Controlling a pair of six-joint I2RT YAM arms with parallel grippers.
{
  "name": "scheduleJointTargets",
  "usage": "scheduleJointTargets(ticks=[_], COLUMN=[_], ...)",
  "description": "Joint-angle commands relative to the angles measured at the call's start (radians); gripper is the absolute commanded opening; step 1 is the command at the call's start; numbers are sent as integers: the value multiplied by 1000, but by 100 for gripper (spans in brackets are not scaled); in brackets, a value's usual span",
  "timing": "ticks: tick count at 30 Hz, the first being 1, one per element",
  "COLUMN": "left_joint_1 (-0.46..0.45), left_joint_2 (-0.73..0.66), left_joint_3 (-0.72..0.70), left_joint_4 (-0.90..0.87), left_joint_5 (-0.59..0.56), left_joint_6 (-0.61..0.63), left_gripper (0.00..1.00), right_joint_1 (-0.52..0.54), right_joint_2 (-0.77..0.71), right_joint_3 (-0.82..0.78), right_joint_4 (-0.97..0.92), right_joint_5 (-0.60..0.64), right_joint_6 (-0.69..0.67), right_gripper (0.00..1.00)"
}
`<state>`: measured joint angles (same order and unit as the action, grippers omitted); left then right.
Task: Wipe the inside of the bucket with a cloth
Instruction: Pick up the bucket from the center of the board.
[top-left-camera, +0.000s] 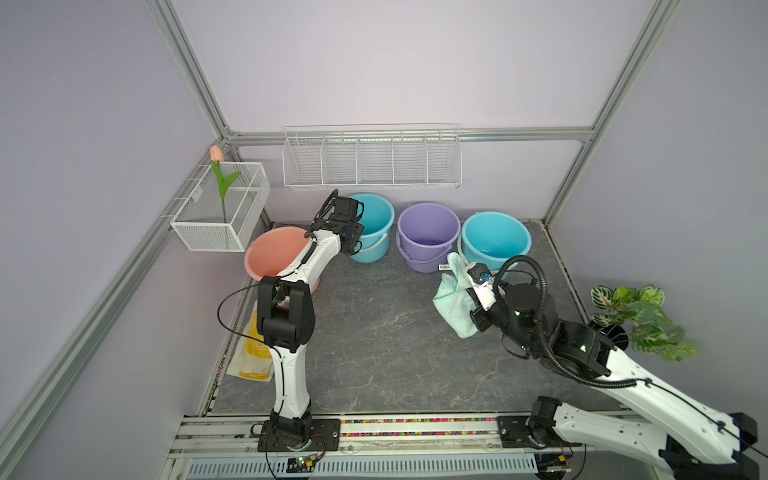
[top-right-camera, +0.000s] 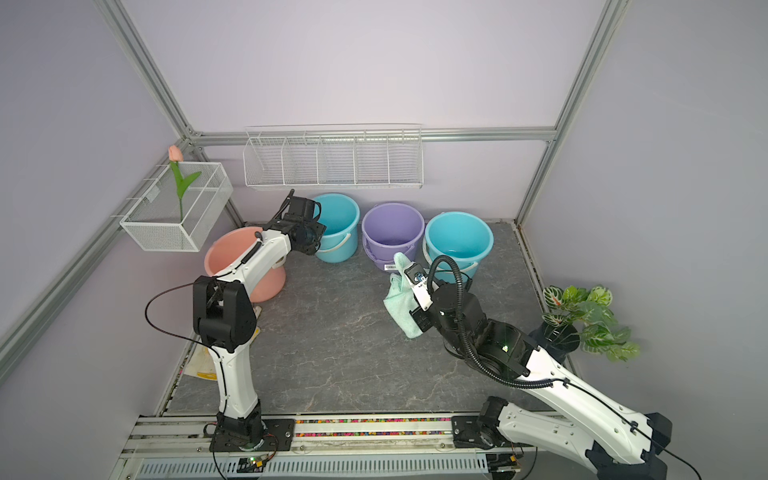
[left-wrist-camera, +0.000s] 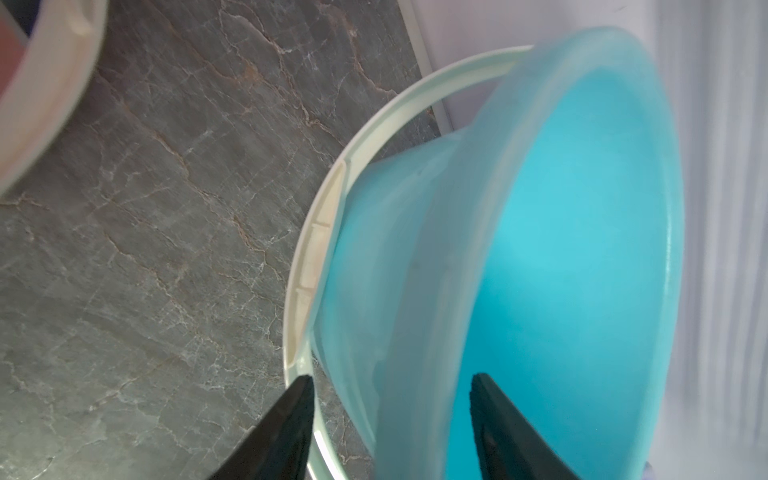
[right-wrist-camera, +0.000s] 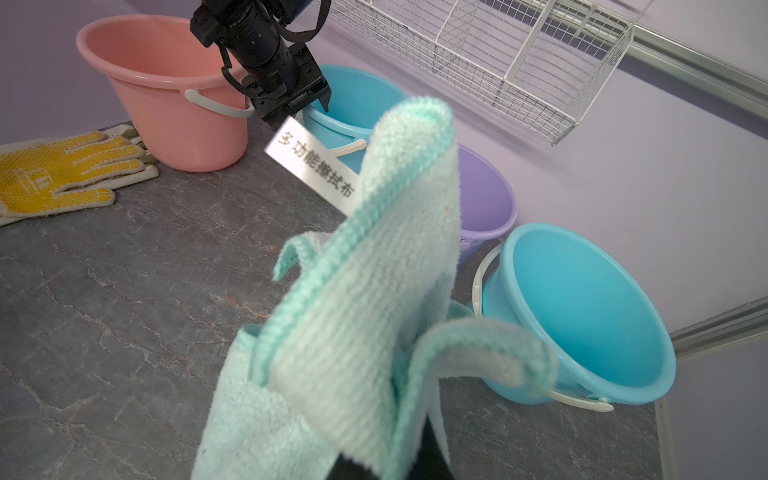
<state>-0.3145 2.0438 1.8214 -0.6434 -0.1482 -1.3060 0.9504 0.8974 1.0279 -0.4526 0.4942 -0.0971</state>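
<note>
With right claw (top-left-camera: 468, 287) gripping cloth (top-left-camera: 451, 301) aloft beside purple bucket (top-left-camera: 428, 226) and left claw (left-wrist-camera: 390, 382) open astride left teal bucket (top-left-camera: 376, 212) rim, bucket may tip if pinched off-centre, and dangling cloth may snag.

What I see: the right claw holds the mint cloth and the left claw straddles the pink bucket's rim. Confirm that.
Not the pink bucket: in the left wrist view the left claw straddles the rim of the blue bucket next to it, jaws apart. The right claw does hold the mint cloth.
</note>
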Motion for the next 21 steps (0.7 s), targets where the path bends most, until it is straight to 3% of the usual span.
scheduleJointTargets(ticks=[1,7,21], left_joint_1=[3,6,3], left_joint_2=[-4,-80,-299], left_joint_3=[5,-109,-370], left_joint_4=[-11,27,109], left_joint_5=[11,2,45], left_joint_6=[-19,-29,-2], left_gripper=[55,39,10], right_joint_1=[-4,-3,-4], right_joint_2=[-21,-23,-44], right_joint_3=[12,8,-12], right_joint_4=[-3,-3,-7], right_joint_5=[17,18,33], right_joint_6=[9,7,4], right_gripper=[7,7,7])
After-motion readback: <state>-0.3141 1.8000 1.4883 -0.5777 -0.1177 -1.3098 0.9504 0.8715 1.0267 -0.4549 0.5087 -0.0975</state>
